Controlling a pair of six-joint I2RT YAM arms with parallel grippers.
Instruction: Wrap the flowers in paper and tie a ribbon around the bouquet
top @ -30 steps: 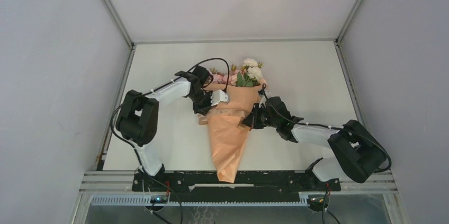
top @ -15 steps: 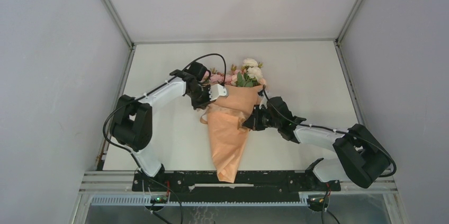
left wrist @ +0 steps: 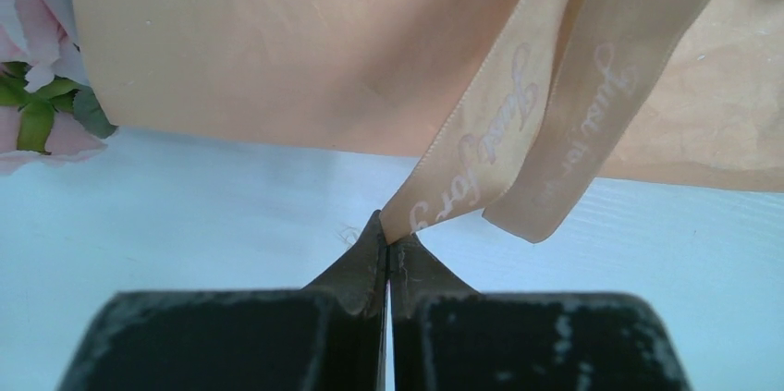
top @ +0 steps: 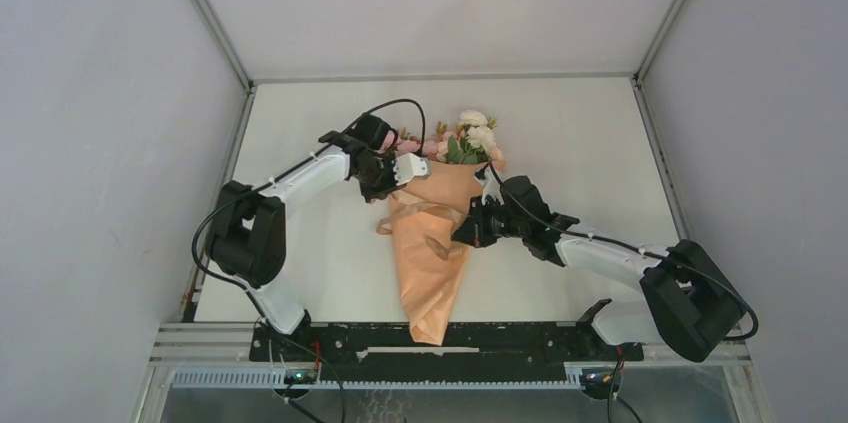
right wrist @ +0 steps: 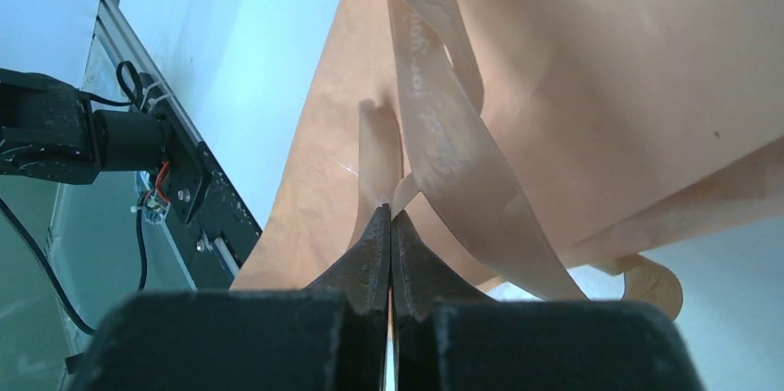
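Ribbon [left wrist: 481, 146] in left gripper [left wrist: 388, 241], seemingly right gripper [right wrist: 388, 215]

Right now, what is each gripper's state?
Left gripper: shut on the ribbon.
Right gripper: shut on the ribbon too.

Gripper [left wrist: 388, 248] pinching the ribbon [left wrist: 495, 137]

The jaws are closed on one ribbon end, just off the paper's [left wrist: 277, 40] edge. Two strands with pale script lettering run up and right across the orange paper; the second strand's end lies loose on the table [left wrist: 185, 206]. Flowers [left wrist: 37, 86] show at upper left.
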